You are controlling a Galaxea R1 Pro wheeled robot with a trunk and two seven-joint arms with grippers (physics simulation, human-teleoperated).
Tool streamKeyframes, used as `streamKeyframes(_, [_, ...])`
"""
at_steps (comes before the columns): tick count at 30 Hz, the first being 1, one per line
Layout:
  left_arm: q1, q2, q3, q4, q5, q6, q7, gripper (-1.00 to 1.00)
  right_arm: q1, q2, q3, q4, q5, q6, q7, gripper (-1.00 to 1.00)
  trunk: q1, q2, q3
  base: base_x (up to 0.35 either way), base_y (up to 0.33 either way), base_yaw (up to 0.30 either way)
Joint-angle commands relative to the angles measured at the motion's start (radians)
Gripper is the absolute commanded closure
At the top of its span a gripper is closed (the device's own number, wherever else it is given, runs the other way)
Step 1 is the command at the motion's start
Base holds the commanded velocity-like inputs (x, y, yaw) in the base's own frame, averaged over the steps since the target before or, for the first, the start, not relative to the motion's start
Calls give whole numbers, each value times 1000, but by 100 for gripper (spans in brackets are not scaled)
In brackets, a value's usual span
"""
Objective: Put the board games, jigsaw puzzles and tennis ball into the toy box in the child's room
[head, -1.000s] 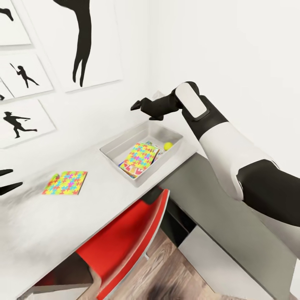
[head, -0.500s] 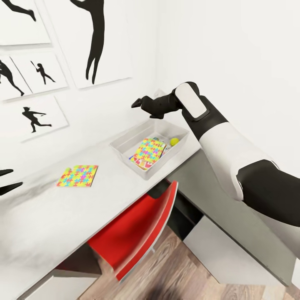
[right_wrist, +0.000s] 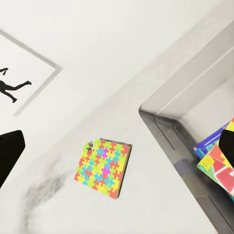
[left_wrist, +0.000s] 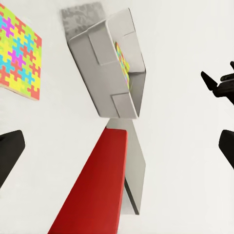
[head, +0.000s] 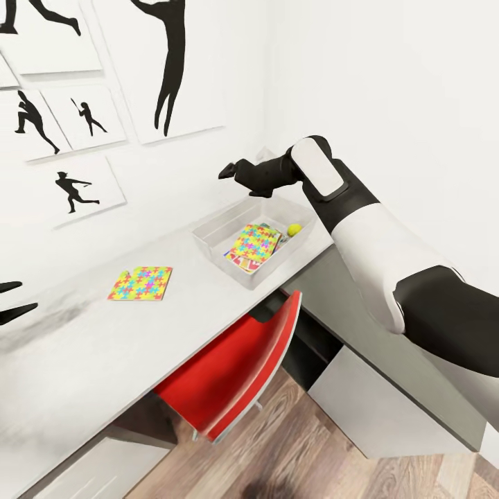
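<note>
The robot's whole body has turned, so everything slides right, while the right tool (head: 233, 170) hangs released above the toy box (head: 216, 233) holding one puzzle (head: 256, 241), games and ball (head: 295, 229); another puzzle (head: 141, 283) waits on the desk (head: 90, 346).

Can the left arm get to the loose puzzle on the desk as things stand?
Probably yes. The puzzle lies flat in the open on the desk, apart from the tray, with bare desktop between it and the left gripper. Its fingers are spread, holding nothing. Actual reach is a guess.
</note>
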Motion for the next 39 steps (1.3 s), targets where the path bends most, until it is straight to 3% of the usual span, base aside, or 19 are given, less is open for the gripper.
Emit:
streamKeyframes(1, [-1, 0, -1, 0, 0, 10, -3, -100, -1, 0, 2, 0, -9, 1, -9, -100, 0, -1, -1, -5, 3, 0])
streamKeyframes(25, [-1, -2, -1, 2, 0, 10, -3, -100, -1, 0, 3, 0, -9, -3, -8, -100, 0, -1, -1, -115, 84, 0])
streamKeyframes(39, [-1, -2, -1, 2, 1, 10, -3, -100, -1, 0, 4, -1, -9, -8, -13, -100, 0, -1, -1, -16, 9, 0])
